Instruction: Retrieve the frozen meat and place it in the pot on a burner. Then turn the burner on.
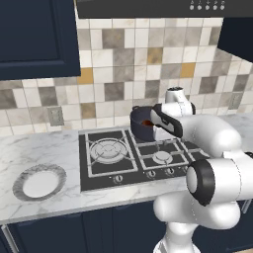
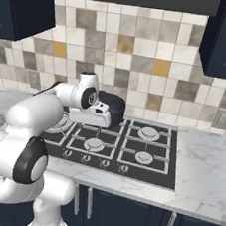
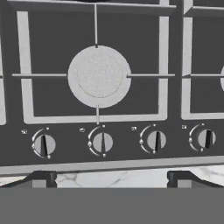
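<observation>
- the frozen meat (image 1: 147, 122) is already down in the pot (image 1: 140, 123), you can see a reddish bit inside it just right of centre in the left base view, so the drop-off part looks done
- the pot sits on a back burner of the stove (image 1: 129, 168), close to the tiled wall, which makes sense since that's the burner that has to get lit
- in the right base view the pot (image 2: 116, 108) is partly hidden behind the robot's wrist, left of centre
- the gripper (image 3: 109, 178) hangs over the front edge of the stove, looking down on the front burner (image 3: 99, 77) and the knobs, I'd guess because the next job is turning one
- the fingers (image 3: 40, 178) are spread wide with nothing between them, tips at the lower left and lower right of the hand view
- four knobs line up along the lower part of that view, the second knob (image 3: 102, 142) is nearest the middle, and I can't tell which one runs the pot's burner
- white plate (image 1: 39, 182) sits on the marble surface (image 1: 44, 148) at lower left, well apart and not involved
</observation>
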Robot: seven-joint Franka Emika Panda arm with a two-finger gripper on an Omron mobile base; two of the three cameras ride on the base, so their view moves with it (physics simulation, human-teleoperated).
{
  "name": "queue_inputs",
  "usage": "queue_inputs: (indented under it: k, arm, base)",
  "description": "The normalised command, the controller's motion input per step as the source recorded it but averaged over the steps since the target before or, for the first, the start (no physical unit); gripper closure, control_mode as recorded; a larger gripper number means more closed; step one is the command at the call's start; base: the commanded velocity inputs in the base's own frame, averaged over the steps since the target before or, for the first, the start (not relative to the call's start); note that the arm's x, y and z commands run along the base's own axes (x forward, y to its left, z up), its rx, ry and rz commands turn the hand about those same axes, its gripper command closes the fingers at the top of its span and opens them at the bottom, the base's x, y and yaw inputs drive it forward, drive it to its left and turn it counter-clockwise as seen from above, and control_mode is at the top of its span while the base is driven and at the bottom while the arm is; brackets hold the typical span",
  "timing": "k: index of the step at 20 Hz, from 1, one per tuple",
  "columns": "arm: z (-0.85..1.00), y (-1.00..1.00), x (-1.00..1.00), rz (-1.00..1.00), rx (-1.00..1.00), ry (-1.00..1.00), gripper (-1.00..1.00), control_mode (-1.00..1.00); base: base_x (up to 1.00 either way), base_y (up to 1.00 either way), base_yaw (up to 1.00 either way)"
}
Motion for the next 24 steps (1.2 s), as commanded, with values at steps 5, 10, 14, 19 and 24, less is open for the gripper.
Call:
queue_inputs:
  k: [5,10,14,19,24]
  arm:
    - [0.00,0.00,0.00,0.00,0.00,0.00,-1.00,-1.00]
    - [-0.01,0.01,-0.10,0.00,0.00,0.02,-1.00,-1.00]
    - [-0.15,0.15,-0.30,0.00,0.01,0.01,-1.00,-1.00]
    - [-0.15,0.21,-0.35,0.00,0.03,-0.01,-1.00,-1.00]
    - [-0.11,-0.01,-0.03,-0.02,0.00,0.00,-1.00,-1.00]
  base:
    - [0.00,0.00,0.00]
    - [0.00,0.00,0.00]
    - [0.00,0.00,0.00]
    - [0.00,0.00,0.00]
    - [0.00,0.00,0.00]
